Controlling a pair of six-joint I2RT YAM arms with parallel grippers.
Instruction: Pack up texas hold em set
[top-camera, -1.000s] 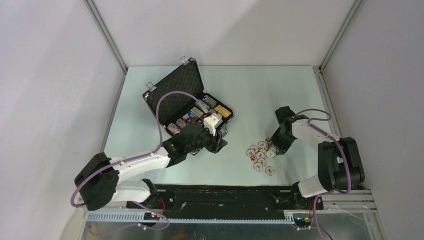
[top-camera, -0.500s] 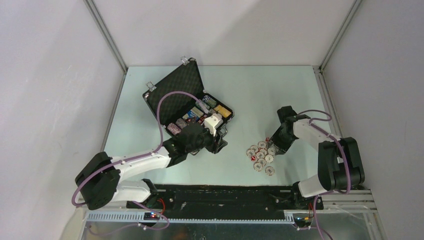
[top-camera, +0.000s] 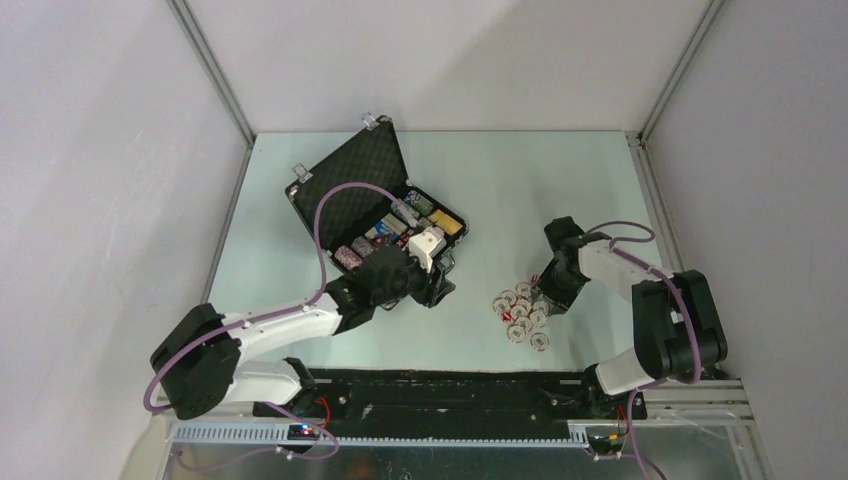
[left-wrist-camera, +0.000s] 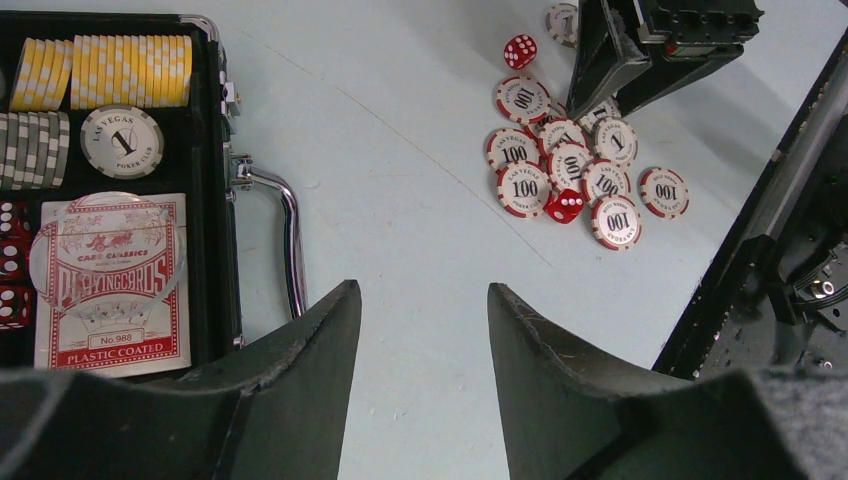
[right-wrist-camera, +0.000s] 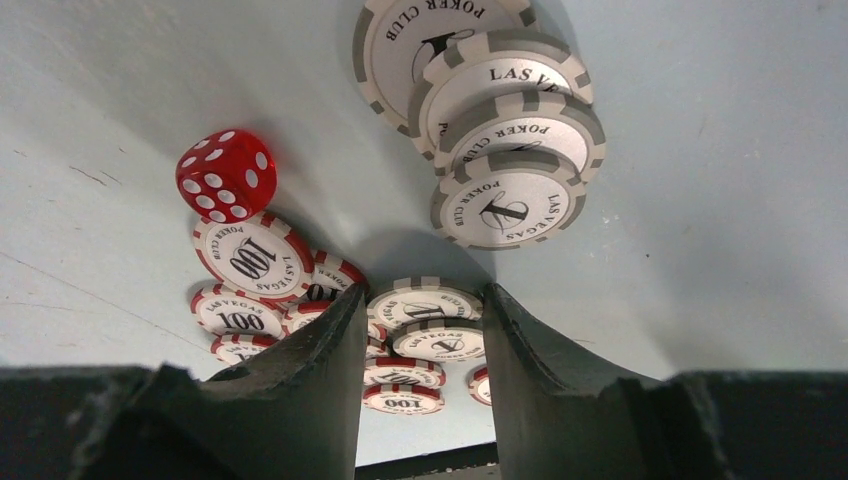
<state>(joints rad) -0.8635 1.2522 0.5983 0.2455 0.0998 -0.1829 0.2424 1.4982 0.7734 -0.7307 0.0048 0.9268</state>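
The black case (top-camera: 350, 195) lies open at the back left, its lid up. In the left wrist view its tray (left-wrist-camera: 215, 150) holds yellow chips (left-wrist-camera: 110, 72), grey chips (left-wrist-camera: 35, 145), a card deck (left-wrist-camera: 110, 285) and red dice (left-wrist-camera: 12, 260). My left gripper (top-camera: 440, 287) is open and empty beside the silver handle (left-wrist-camera: 290, 235). Red-and-white chips (left-wrist-camera: 555, 165) and two red dice (left-wrist-camera: 565, 205) lie loose on the table. My right gripper (top-camera: 543, 297) stands down in this pile. Its fingers (right-wrist-camera: 320, 360) are part open around two grey-and-white chips (right-wrist-camera: 430, 300).
More grey chips (right-wrist-camera: 510, 120) lie fanned just beyond the right fingertips, with a red die (right-wrist-camera: 227, 173) to their left. The black front rail (top-camera: 450, 385) runs along the near table edge. Grey walls close in the back and both sides.
My right gripper has slid a little left and nearer, into the chip pile. The left arm and the case have not moved.
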